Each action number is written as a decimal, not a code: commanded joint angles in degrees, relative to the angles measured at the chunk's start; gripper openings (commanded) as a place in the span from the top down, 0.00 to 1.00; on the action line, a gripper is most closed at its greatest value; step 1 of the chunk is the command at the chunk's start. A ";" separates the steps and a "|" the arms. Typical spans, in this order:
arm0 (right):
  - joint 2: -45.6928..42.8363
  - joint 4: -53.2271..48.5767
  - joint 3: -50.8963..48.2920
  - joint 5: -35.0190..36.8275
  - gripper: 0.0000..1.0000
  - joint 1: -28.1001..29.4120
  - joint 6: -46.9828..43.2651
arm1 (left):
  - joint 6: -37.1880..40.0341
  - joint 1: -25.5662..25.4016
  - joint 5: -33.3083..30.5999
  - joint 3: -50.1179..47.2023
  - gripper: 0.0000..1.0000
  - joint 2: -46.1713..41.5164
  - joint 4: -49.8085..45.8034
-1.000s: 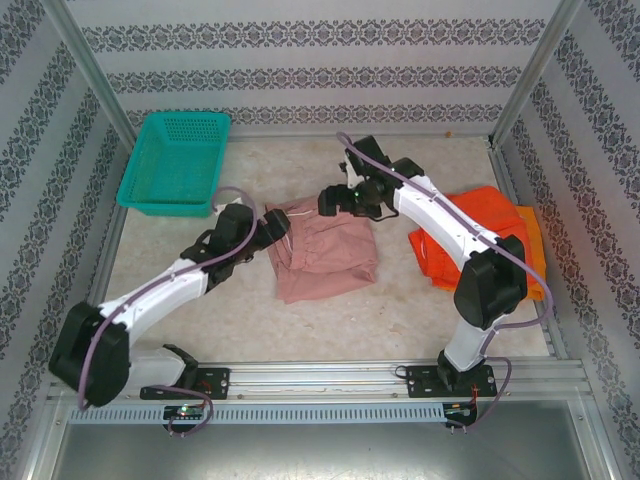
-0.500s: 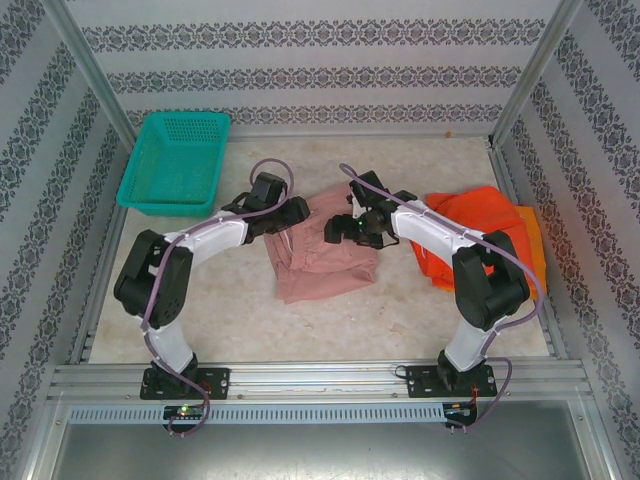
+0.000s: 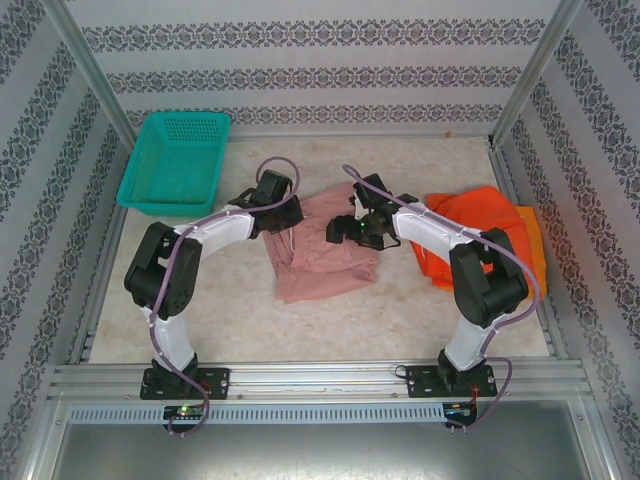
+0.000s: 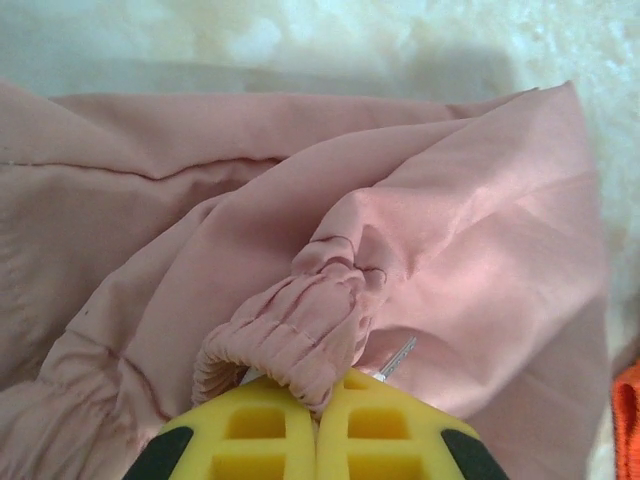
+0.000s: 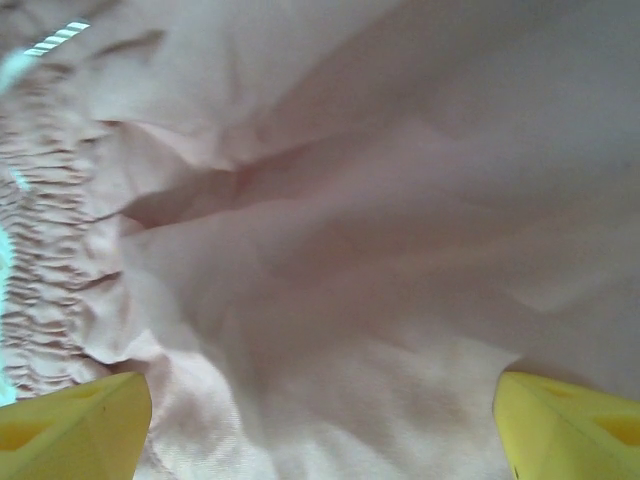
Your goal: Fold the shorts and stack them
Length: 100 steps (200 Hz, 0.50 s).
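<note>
The pink shorts (image 3: 320,262) are pinched at the waistband by the left gripper (image 4: 318,402). The right gripper (image 5: 320,425) is spread wide over them. The teal basket (image 3: 165,205) is set well apart.

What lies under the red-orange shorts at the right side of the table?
The yellow-orange shorts lie under the red-orange shorts, their right edge showing. The rest is covered, so I cannot tell how they are folded.

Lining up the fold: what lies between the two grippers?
The pink shorts: in the top view their bunched cloth spans the stretch from the left gripper to the right gripper.
</note>
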 commanded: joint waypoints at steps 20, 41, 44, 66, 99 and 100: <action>-5.45 0.22 -3.45 -0.79 0.11 -0.81 0.12 | 3.11 0.83 -0.69 0.56 1.00 -11.57 -8.60; -6.92 0.19 -5.28 -1.58 0.12 -0.77 0.17 | 2.90 2.65 1.05 -3.94 1.00 -13.64 -8.96; -7.05 0.26 -5.55 -1.84 0.12 -0.74 0.19 | 2.93 3.05 1.42 -4.61 1.00 -13.65 -8.92; -7.48 0.54 -7.40 -2.72 0.11 -0.72 0.12 | 2.64 5.99 4.28 -10.30 1.00 -13.12 -7.52; -7.33 1.44 -10.16 -3.37 0.11 -0.71 0.17 | 2.37 9.15 4.37 -17.79 1.00 -11.51 -3.56; -7.33 1.45 -10.18 -3.39 0.11 -0.72 0.18 | 2.35 9.20 4.36 -18.01 1.00 -11.49 -3.56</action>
